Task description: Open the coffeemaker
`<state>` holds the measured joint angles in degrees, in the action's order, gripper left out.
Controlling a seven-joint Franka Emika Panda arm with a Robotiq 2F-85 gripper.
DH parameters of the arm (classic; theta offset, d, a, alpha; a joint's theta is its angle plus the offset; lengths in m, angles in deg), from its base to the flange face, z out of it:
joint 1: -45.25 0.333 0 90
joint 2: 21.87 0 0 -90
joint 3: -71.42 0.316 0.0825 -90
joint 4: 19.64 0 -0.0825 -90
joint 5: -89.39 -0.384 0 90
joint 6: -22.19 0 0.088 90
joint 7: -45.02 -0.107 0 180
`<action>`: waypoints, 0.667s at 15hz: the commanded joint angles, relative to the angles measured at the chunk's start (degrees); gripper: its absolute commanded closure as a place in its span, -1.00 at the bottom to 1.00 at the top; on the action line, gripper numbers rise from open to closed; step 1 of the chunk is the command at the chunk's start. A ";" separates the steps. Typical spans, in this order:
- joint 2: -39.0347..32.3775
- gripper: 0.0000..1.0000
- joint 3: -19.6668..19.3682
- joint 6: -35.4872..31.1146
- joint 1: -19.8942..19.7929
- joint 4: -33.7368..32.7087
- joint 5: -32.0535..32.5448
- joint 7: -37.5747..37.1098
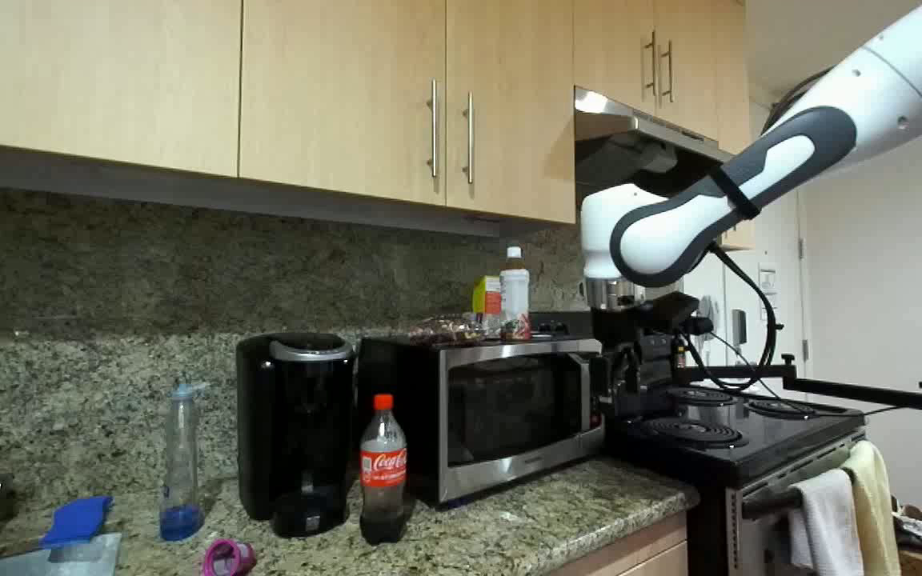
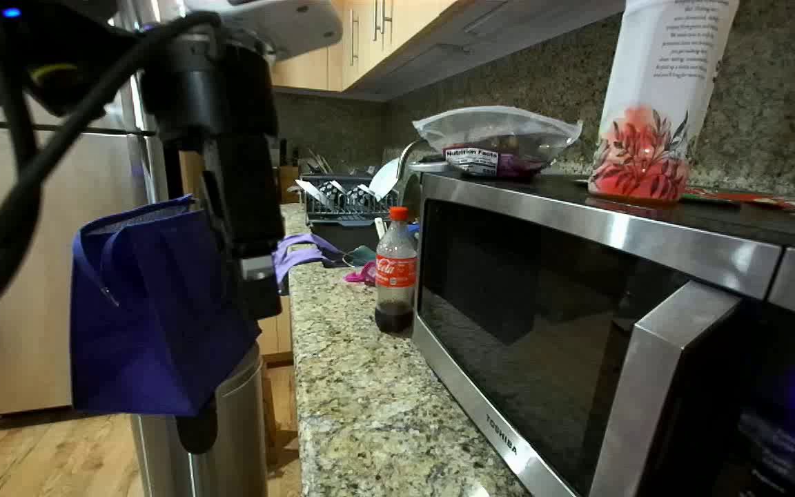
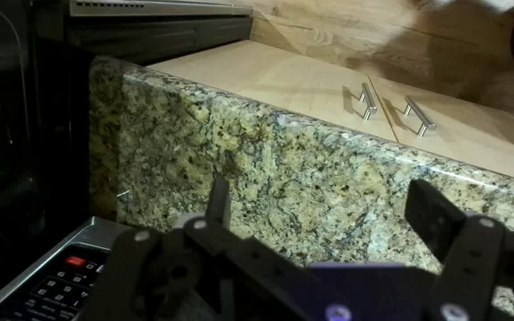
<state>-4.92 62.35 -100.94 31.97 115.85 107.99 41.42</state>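
Closest of all in the wrist view, the gripper (image 3: 319,189) has its jaws standing well apart, with nothing caught between the fingertips; past the gap, across the middle of that frame, I see speckled granite counter (image 3: 257,142). From where I'm standing the job looks not yet begun. In an exterior view the coffeemaker (image 1: 309,432) stands upright left of centre in the lower half, its rounded, silver-edged lid (image 1: 313,352) apparently down, with the cola bottle (image 1: 383,480) just to its right. The gripper is over at the right of that frame, alongside the right end of the microwave (image 1: 517,408) as I look at it, well apart from the coffeemaker. So nothing of the opening seems done: reaching across, getting purchase on the lid's front edge, and lifting it all look to be left.
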 commanded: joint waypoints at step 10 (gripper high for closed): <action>-6.15 -1.00 3.92 -0.07 4.33 -7.73 2.71 1.34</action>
<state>-7.59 64.81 -101.00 35.00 112.03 108.88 41.42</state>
